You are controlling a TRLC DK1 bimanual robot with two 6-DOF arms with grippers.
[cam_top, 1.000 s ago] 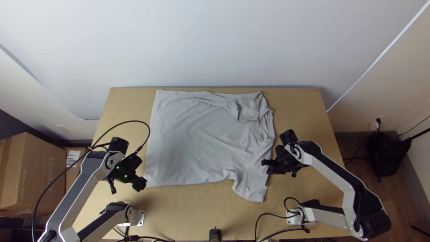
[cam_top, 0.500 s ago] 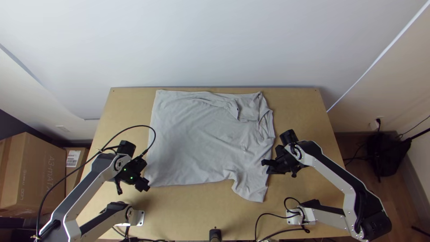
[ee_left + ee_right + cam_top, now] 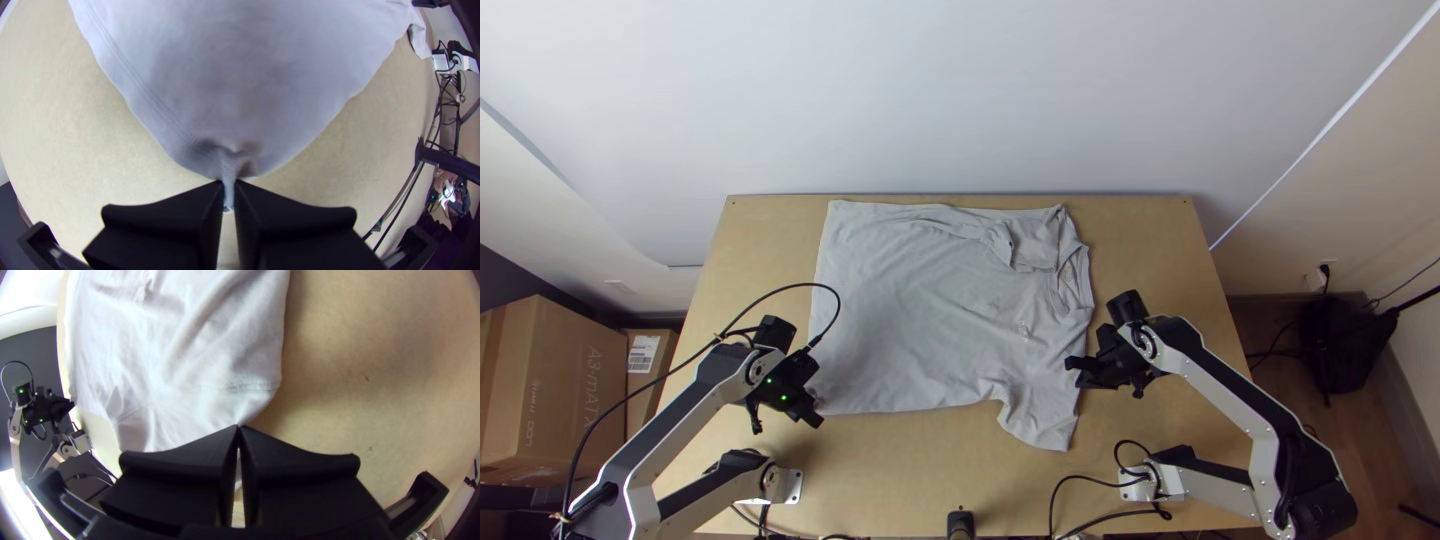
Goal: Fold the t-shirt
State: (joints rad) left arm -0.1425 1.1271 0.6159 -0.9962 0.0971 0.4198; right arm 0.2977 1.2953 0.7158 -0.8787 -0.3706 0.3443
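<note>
Top view puts the t-shirt in front of me, lying mostly flat on the wooden table, its bunched collar end toward 2 o'clock and one short sleeve toward 5. From the shirt's middle, I see my left gripper at the hem corner around 8 o'clock, and my right gripper at the edge between 3 and 4. Through the left wrist view, I have that hand's fingers closed on a small pinch of the stitched hem, the cloth puckering just ahead of them. The right wrist view gives me fingertips meeting at the cloth's edge beside the sleeve seam, with a bit of fabric nipped between them. Farther out, a cardboard box stands beyond the table between 8 and 9 o'clock, and I make out a dark bag just past 3 o'clock, near a wall outlet.
</note>
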